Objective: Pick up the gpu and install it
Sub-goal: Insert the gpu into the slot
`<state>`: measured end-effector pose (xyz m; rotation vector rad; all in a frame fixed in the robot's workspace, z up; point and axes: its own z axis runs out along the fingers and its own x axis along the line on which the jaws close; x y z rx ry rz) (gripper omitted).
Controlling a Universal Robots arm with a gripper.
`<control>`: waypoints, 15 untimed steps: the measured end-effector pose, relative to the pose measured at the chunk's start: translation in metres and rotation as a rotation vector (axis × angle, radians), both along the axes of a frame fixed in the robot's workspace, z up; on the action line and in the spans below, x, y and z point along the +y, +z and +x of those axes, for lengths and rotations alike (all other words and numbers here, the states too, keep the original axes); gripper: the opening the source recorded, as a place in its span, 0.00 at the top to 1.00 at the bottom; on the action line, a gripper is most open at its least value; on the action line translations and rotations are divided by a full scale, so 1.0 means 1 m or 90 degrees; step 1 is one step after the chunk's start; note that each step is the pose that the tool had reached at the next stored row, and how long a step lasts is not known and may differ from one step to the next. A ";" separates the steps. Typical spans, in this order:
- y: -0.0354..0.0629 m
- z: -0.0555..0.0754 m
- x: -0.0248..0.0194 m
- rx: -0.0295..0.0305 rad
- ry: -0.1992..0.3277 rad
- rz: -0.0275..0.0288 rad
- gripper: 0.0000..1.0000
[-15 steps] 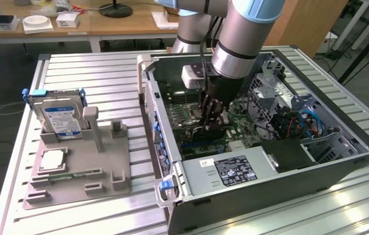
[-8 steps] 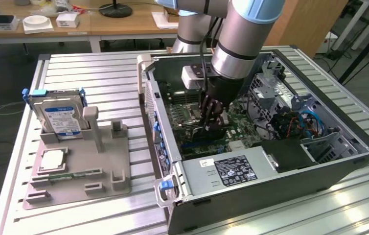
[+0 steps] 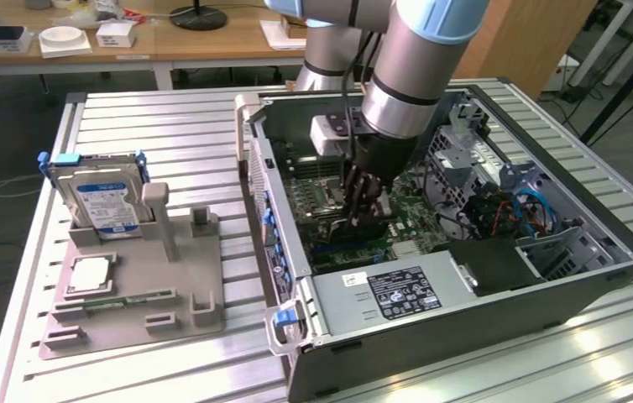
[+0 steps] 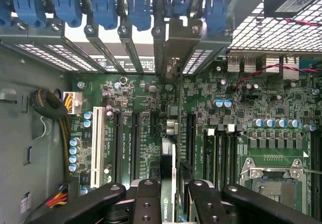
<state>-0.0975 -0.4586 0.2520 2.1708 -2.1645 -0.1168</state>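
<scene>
A metal slatted table (image 3: 171, 117) holds an open computer case (image 3: 585, 285). Inside the case, the gripper (image 4: 168, 194) has its fingers partly closed on the gpu (image 4: 168, 176), held on edge over the green motherboard (image 4: 146, 108), bracket end toward the case's rear slots. The card looks thin, stiff and easy to break, so its edges seem the safest hold.

Green motherboard (image 4: 151, 128), white slot (image 4: 97, 141), blue clips (image 4: 105, 5). Black gripper (image 4: 173, 196) on a dark gpu (image 4: 167, 183), possibly green-marked. Blue-labelled silver drive (image 3: 102, 201), grey tray (image 3: 188, 290), dark case (image 3: 585, 290).
</scene>
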 end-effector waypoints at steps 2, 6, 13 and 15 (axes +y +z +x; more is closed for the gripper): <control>-0.0006 0.000 -0.0002 0.0000 0.000 0.0000 0.74; -0.0007 0.000 -0.0002 -0.0001 0.000 0.0001 0.74; -0.0021 -0.001 -0.0007 -0.0003 0.001 0.0002 0.74; -0.0020 -0.001 -0.0007 -0.0003 0.001 0.0001 0.74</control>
